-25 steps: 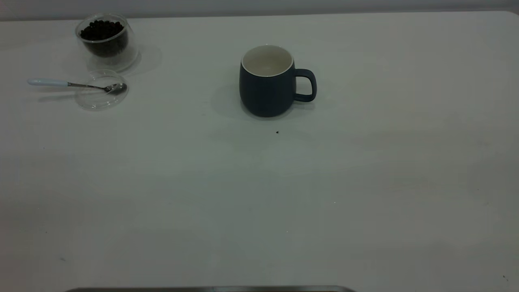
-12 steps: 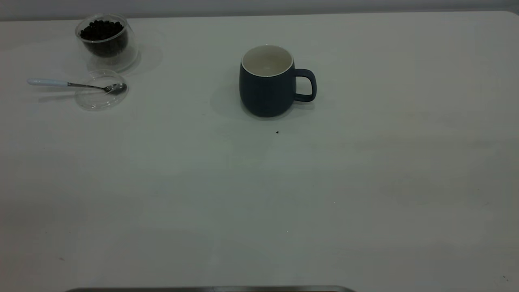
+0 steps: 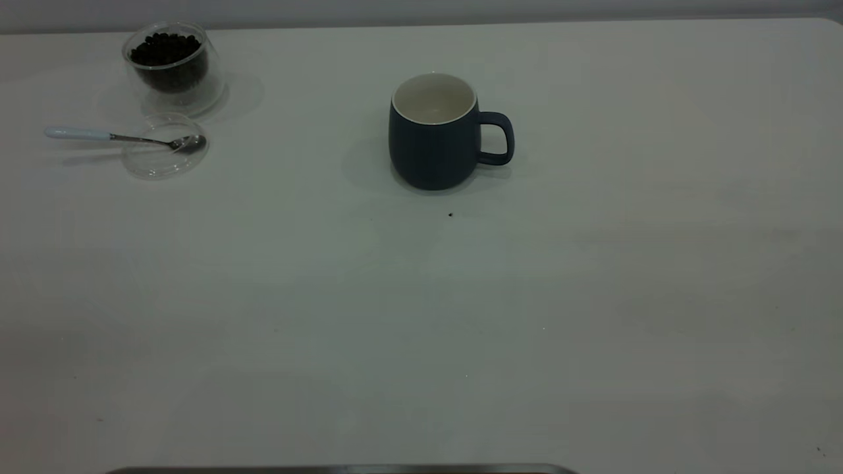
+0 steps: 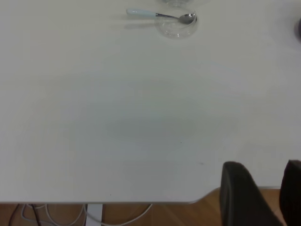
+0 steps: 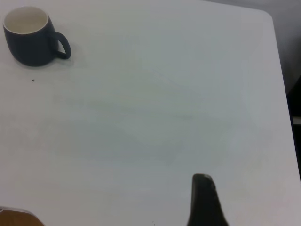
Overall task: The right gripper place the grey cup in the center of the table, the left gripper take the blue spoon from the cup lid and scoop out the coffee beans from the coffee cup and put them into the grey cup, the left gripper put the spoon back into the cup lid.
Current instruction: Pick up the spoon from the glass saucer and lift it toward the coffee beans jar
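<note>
The grey cup [image 3: 435, 131] stands upright near the middle of the table's far half, handle to the right, its cream inside bare; the right wrist view also shows this cup [image 5: 30, 37]. At the far left stands the coffee cup [image 3: 172, 66] with coffee beans [image 3: 164, 47] in it. Just in front lies the cup lid [image 3: 164, 150], and the blue spoon [image 3: 118, 137] rests with its bowl in the lid and its handle pointing left. My left gripper [image 4: 265, 188] hangs open and empty over the table's near edge, far from the spoon [image 4: 157, 15]. My right gripper [image 5: 203, 200] is far from the cup.
The table [image 3: 461, 316] is wide and off-white, with a dark speck [image 3: 450, 214] in front of the grey cup. A dark strip [image 3: 342, 469] runs along the bottom edge. Wooden floor and cables [image 4: 117, 214] show beyond the table's edge.
</note>
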